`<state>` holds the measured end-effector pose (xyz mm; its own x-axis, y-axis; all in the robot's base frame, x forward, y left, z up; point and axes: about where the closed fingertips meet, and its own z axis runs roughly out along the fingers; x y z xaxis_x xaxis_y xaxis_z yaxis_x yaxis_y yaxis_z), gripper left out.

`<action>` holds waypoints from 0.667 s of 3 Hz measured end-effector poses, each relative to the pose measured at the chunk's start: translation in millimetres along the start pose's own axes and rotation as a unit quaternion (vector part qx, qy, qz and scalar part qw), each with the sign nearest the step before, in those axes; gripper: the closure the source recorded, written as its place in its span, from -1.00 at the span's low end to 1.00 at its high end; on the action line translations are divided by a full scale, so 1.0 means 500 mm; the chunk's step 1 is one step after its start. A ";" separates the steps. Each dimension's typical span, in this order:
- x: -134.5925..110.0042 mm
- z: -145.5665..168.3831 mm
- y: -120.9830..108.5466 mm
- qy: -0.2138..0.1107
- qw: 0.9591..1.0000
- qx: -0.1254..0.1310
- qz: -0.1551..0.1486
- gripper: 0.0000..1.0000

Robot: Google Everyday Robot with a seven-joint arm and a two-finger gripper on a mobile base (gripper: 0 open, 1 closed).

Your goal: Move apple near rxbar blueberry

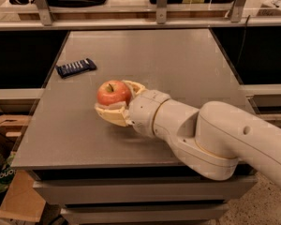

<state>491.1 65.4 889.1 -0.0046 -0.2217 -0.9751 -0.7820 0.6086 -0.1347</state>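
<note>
The red-orange apple (113,93) with a short stem is held between the two cream fingers of my gripper (116,99), a little left of the grey table's (178,60) middle and lifted slightly off it. The gripper is shut on the apple; one finger (110,115) shows below it, the other behind it at the right. The dark navy rxbar blueberry (76,67) lies flat near the table's far left edge, up and to the left of the apple, well apart from it.
My bulky white arm (215,139) crosses the table's front right and hides that part. A shelf with metal posts (159,20) runs behind the table. Boxes (9,172) stand on the floor at the left.
</note>
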 end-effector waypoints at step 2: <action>-0.003 0.032 0.007 -0.009 1.000 -0.015 -0.005 1.00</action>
<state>498.6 79.9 887.4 0.0144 -0.2133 -0.9769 -0.8000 0.5837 -0.1392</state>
